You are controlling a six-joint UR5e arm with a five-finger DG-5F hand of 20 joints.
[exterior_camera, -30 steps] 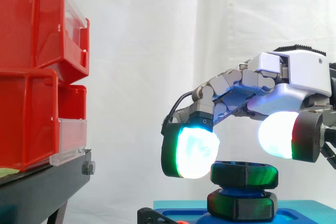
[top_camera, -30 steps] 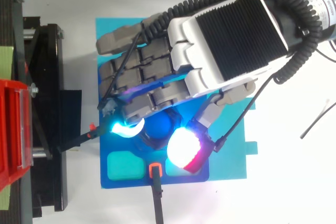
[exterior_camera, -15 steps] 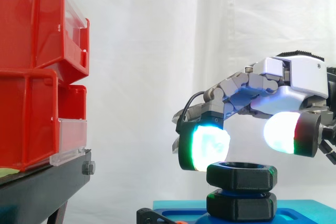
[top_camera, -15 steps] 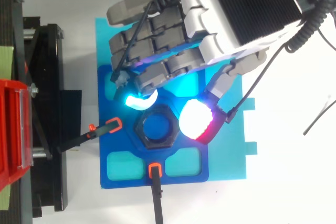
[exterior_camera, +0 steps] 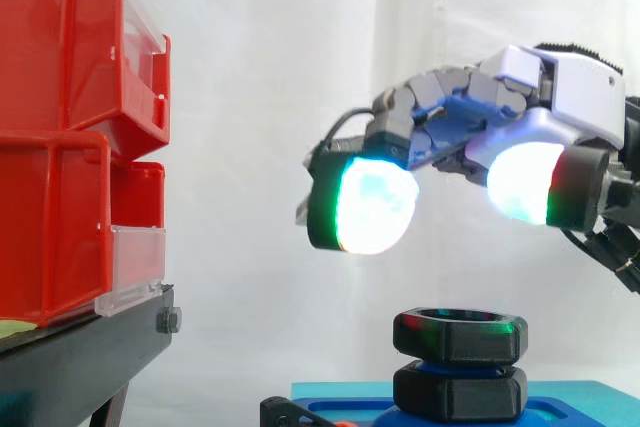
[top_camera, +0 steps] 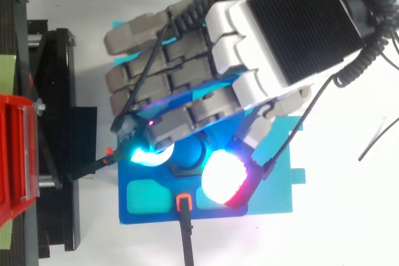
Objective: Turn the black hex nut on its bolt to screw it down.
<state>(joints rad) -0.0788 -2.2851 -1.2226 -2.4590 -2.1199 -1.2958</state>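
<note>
Above black hex nut (exterior_camera: 459, 335), robot hand (exterior_camera: 560, 97) hovering clear, red bins (exterior_camera: 60, 97) leftward

White table (top_camera: 349, 228): carrying a cyan board, a black stand and a thin dark strand (top_camera: 374, 144), which is lying well right of the board.
Cyan board (top_camera: 280, 179): lying flat on the table, bearing a blue plate.
Blue plate (top_camera: 212, 216): sitting on the board, with two stacked black hex nuts (exterior_camera: 460, 394) standing on it and black clamps (top_camera: 184, 228) reaching onto its edges.
Black stand (exterior_camera: 80, 357): standing left of the board, holding up stacked red bins (exterior_camera: 60, 137).
</note>
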